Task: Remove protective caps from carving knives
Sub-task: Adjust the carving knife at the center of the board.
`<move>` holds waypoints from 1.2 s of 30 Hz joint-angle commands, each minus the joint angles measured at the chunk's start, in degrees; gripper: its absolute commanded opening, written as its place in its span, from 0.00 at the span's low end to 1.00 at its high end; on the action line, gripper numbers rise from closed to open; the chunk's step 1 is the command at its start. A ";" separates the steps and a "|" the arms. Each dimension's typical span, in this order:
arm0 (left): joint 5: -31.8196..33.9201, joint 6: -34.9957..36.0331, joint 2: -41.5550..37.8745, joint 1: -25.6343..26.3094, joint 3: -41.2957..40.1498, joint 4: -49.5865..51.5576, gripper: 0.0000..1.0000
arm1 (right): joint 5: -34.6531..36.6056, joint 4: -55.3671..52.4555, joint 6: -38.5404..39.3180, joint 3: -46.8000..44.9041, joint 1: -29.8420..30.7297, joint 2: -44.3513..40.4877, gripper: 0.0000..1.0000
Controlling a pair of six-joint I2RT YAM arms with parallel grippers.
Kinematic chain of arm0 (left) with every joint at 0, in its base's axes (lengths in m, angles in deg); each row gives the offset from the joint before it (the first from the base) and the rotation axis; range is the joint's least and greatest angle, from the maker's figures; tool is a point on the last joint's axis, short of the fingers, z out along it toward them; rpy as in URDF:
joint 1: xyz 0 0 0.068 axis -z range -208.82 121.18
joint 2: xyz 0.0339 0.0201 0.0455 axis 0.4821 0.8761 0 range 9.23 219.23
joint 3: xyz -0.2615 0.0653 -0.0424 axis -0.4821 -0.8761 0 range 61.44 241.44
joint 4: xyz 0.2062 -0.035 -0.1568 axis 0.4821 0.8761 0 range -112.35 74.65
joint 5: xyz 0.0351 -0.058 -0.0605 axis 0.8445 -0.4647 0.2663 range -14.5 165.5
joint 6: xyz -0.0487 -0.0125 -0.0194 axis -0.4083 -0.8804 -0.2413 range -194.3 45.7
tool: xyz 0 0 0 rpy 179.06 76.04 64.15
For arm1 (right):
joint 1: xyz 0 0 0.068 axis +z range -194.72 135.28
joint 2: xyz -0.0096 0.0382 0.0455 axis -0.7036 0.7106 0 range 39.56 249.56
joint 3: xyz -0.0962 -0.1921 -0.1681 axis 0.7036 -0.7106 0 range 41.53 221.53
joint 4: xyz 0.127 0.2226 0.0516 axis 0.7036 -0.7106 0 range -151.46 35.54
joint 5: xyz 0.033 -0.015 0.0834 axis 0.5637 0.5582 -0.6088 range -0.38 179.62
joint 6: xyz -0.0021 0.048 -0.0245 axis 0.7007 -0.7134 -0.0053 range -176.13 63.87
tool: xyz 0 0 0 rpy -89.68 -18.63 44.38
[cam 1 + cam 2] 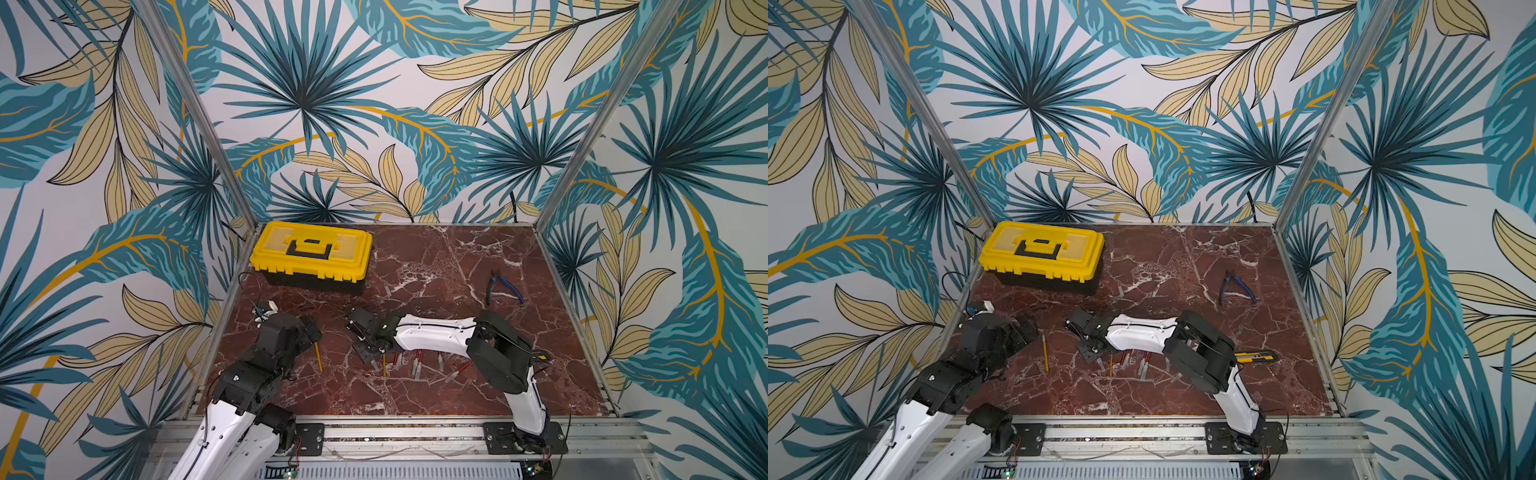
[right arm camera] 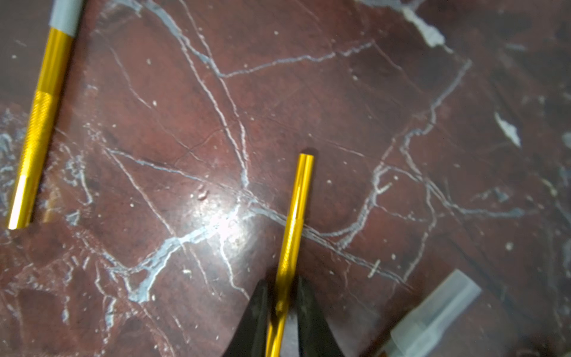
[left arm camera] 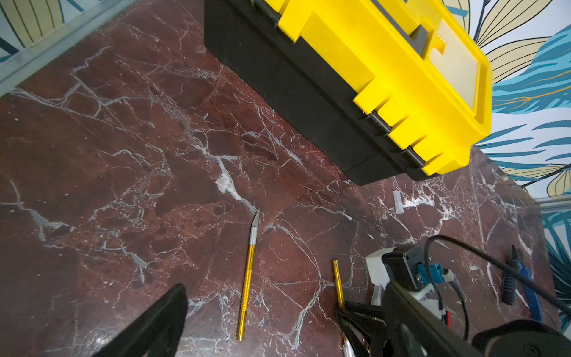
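Left end effector (image 1: 311, 330) is hanging low over the worktop (image 1: 457, 399), spread wide with nothing in it. My guess is it's the one meant to do the pulling, so it's parked close to the action. Way beyond it the toolbox (image 1: 311, 249) is sitting shut, out of the way.

Just right of that end effector the bare knife (image 3: 248, 278) is lying flat with its blade showing and no cap. It looks like a finished one. It's lying apart from the others, probably so it isn't getting mixed back in.

Next over, the right end effector (image 2: 281, 287) is sitting down at the worktop. Its fingers (image 2: 312, 315) are pressing from both sides onto the handle of a second yellow knife (image 2: 292, 235), on the knurled stretch. The blunt end is poking out ahead of the fingers and the blade end is running back under the wrist, so I can't tell if that cap is on. Pinching the handle makes sense, since it's keeping the pads off the blade and leaving the other end free for a tug.

Right of that end effector, under the forearm, the red knives (image 1: 419, 358) are lying in a loose row with caps (image 1: 415, 371) still on, within easy reach. One loose cap (image 3: 398, 201) is lying beyond it, near the toolbox.

Further right the pliers (image 1: 505, 286) are lying well apart, and the utility knife (image 1: 1254, 356) is peeking out by the elbow. Neither looks like part of this job.
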 commanded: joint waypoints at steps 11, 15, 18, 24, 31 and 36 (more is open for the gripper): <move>0.69 0.54 0.89 -1.00 -1.19 0.21 1.00 | -3.85 -2.60 9.17 2.32 0.22 2.05 0.34; -0.44 0.88 2.77 -1.18 -2.18 -1.54 1.00 | -4.34 -1.73 7.89 1.29 0.16 -0.49 0.41; -0.15 0.37 4.55 -1.79 -2.62 -2.12 0.94 | -5.23 -0.39 6.15 -0.51 0.18 -3.10 0.41; -3.05 0.89 7.17 -5.05 -3.92 -7.13 0.66 | -7.68 3.97 1.72 -6.68 0.15 -9.35 0.37; -9.72 1.83 16.80 -9.64 -3.34 -15.05 0.14 | -13.28 10.22 -5.57 -14.90 0.35 -14.70 0.04; -16.46 3.80 28.77 -10.10 0.09 -18.05 0.00 | -13.19 12.72 -8.48 -19.83 1.96 -16.40 0.00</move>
